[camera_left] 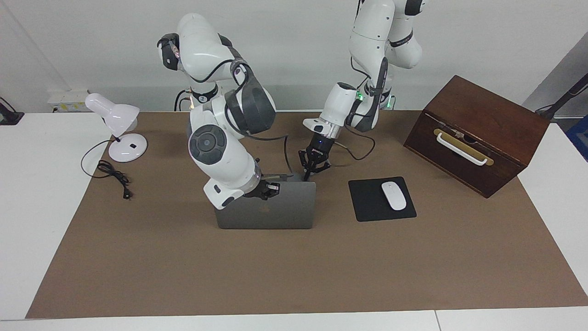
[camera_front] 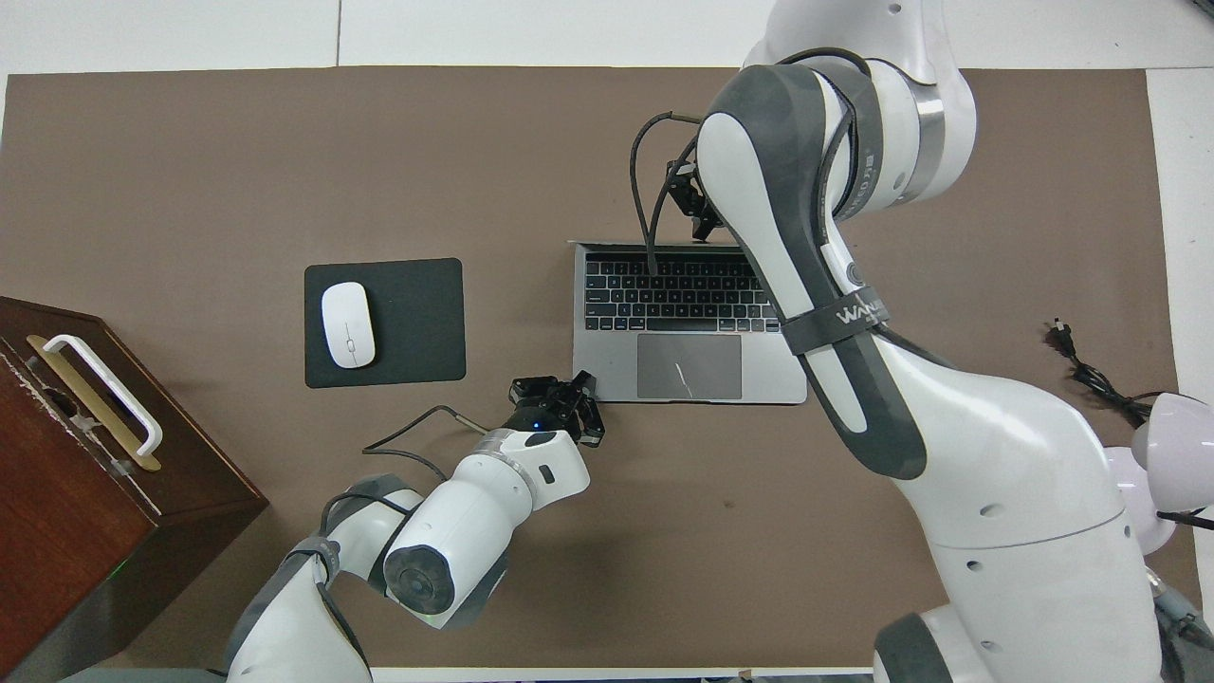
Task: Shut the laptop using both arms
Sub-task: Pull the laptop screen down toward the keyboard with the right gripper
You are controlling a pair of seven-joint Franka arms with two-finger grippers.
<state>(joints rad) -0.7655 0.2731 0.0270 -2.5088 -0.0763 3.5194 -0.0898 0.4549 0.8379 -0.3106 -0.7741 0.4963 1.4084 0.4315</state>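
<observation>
The silver-grey laptop (camera_left: pixel 285 211) (camera_front: pixel 607 375) stands open in the middle of the brown mat, its lid upright with the dark logo turned away from the robots. In the overhead view its black keys and grey trackpad show. My right gripper (camera_left: pixel 268 189) (camera_front: pixel 700 220) is shut and sits at the lid's top edge, against the face with the logo. My left gripper (camera_left: pixel 307 174) (camera_front: pixel 577 391) is shut with nothing in it. It points down beside the corner of the laptop's base that is nearest the robots, toward the left arm's end.
A black mouse pad (camera_left: pixel 367 207) (camera_front: pixel 417 313) with a white mouse (camera_left: pixel 394 195) lies beside the laptop toward the left arm's end. A brown wooden box (camera_left: pixel 477 133) with a white handle stands at that end. At the right arm's end stands a white desk lamp (camera_left: pixel 120 131) with its black cord (camera_left: pixel 115 177).
</observation>
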